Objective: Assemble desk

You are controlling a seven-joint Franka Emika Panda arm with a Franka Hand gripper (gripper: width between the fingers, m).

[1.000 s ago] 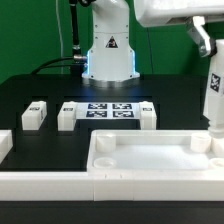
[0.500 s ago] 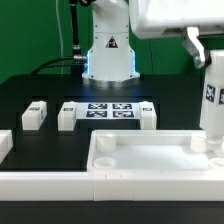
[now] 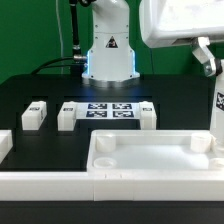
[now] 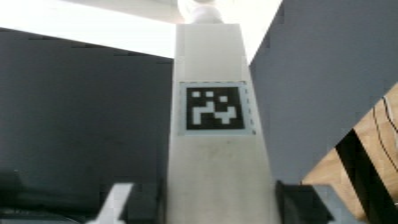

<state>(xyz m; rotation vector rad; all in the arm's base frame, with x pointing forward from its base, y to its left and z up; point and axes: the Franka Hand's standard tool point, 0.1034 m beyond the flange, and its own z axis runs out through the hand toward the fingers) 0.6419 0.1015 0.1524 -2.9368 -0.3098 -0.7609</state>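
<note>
Leg is cut off by the exterior view's right edge; its lower end cannot be told apart from the desk top. Fingers are cropped in the wrist view.

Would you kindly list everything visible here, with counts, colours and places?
desk top: one, white, front, toward the exterior view's right.
loose legs: three, white with black tags, on the table behind the desk top.
held leg: one, white, upright at the desk top's near corner, exterior view's right.
marker board: one, white with black markers, between two loose legs.
border rail: one, white, front, exterior view's left.
table: one, black, under everything.
arm base: one, white, behind the marker board.
gripper: one, white, shut on the held leg.
</note>
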